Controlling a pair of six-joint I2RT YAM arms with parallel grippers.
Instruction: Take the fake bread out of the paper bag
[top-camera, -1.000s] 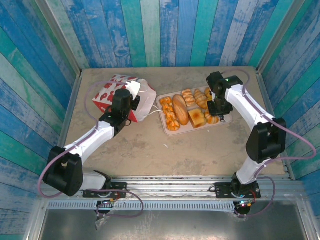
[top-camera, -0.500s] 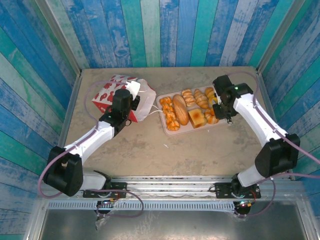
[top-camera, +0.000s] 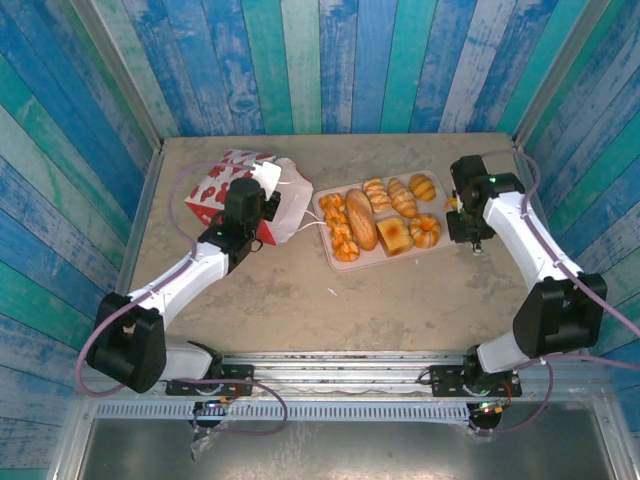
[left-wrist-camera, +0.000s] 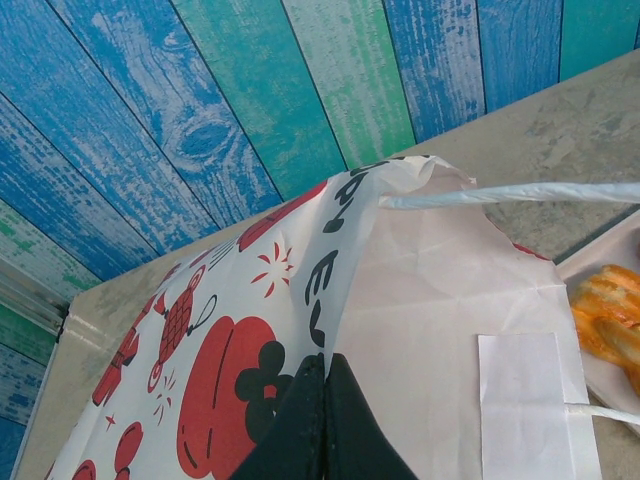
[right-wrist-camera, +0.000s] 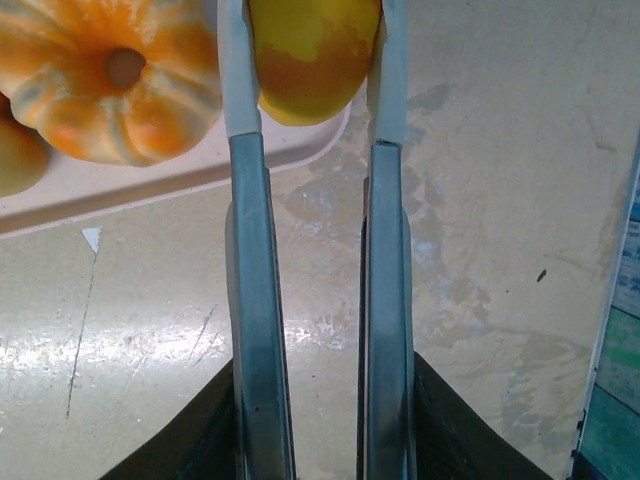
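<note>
The paper bag (top-camera: 222, 183) lies on its side at the back left, its mouth toward the tray; its white wall and red prints also show from the left wrist (left-wrist-camera: 420, 300). My left gripper (top-camera: 258, 200) (left-wrist-camera: 325, 368) is shut on the edge of the bag's wall. Several fake bread pieces (top-camera: 361, 232) rest on the pale tray (top-camera: 366, 259). My right gripper (top-camera: 456, 206) (right-wrist-camera: 312, 30) hangs at the tray's right edge, shut on a small yellow-orange fake bread piece (right-wrist-camera: 315, 70). A round ridged roll (right-wrist-camera: 105, 75) (top-camera: 425, 230) lies on the tray beside it. The bag's plain white inner wall shows at its mouth.
The tray's rim (right-wrist-camera: 150, 178) runs under my right fingertips, with bare tabletop (right-wrist-camera: 500, 250) to its right. The right wall of blue planks (top-camera: 575, 150) stands close to the right arm. A white cord handle (left-wrist-camera: 520, 192) stretches from the bag toward the tray.
My right gripper has swung rightward from over the tray's right end to the tray's edge, with the small bread piece between its fingers. The left arm and bag have not moved.
</note>
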